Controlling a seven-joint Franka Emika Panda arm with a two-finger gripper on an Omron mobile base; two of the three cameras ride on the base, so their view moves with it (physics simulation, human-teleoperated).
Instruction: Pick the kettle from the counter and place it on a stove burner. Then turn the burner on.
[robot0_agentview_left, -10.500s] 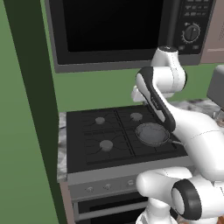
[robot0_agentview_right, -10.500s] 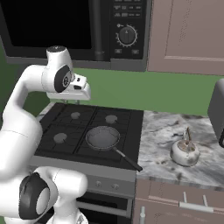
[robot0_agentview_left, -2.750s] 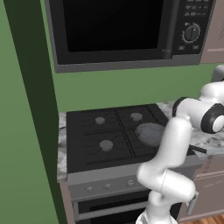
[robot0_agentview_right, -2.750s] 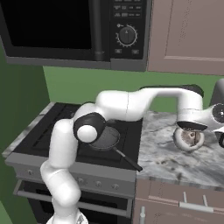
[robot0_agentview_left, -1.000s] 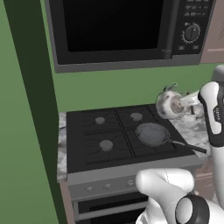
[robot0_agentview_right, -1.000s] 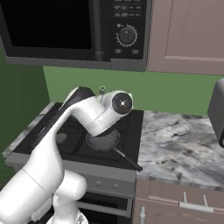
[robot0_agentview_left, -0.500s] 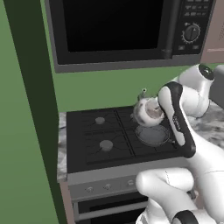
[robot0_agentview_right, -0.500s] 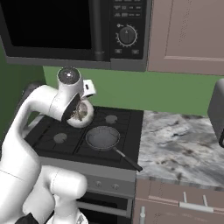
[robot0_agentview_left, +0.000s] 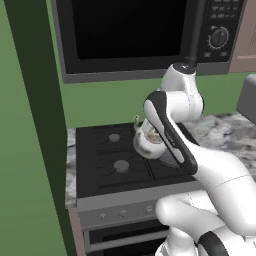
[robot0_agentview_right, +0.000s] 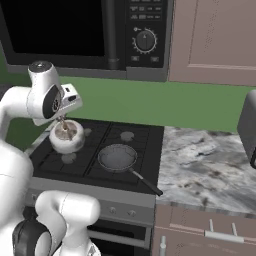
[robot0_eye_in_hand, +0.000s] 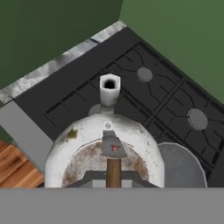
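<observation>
We see a glossy white robot arm built of thick, rounded tube-like segments that swell into bulbous shells at each joint. Dark grey to black bands and round end caps mark the joints, and a long black stripe runs along one link in the left base view. Its boxy white hand has a flat face.

A dark frying pan rests on the black stove; marbled counter adjoins.
</observation>
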